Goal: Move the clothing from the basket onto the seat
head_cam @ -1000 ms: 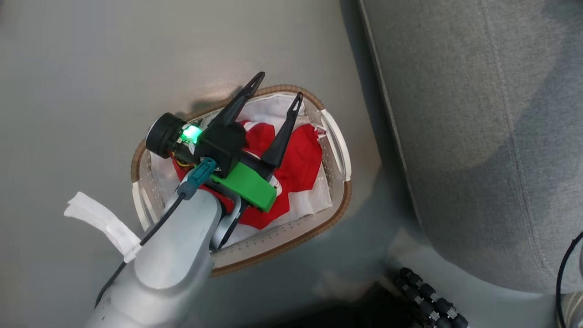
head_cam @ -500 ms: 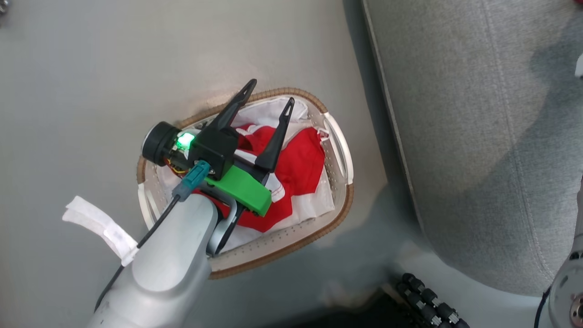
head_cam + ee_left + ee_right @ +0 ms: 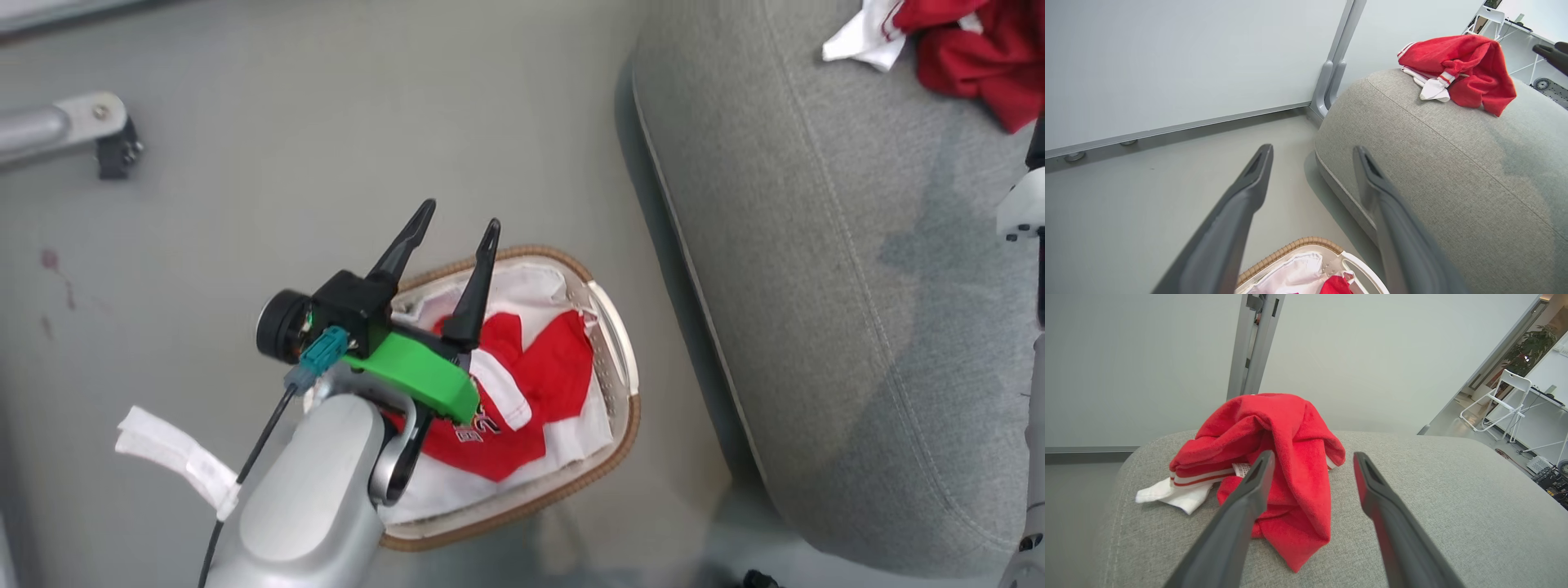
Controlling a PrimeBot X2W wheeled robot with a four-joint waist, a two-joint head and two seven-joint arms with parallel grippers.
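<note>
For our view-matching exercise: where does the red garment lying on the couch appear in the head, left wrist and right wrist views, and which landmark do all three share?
Head view: the red garment is in the top right corner, cut off by the edge.
Left wrist view: upper right, on the couch's top.
Right wrist view: centre, just beyond the fingertips.
Shared landmark: the grey couch beneath it.
</note>
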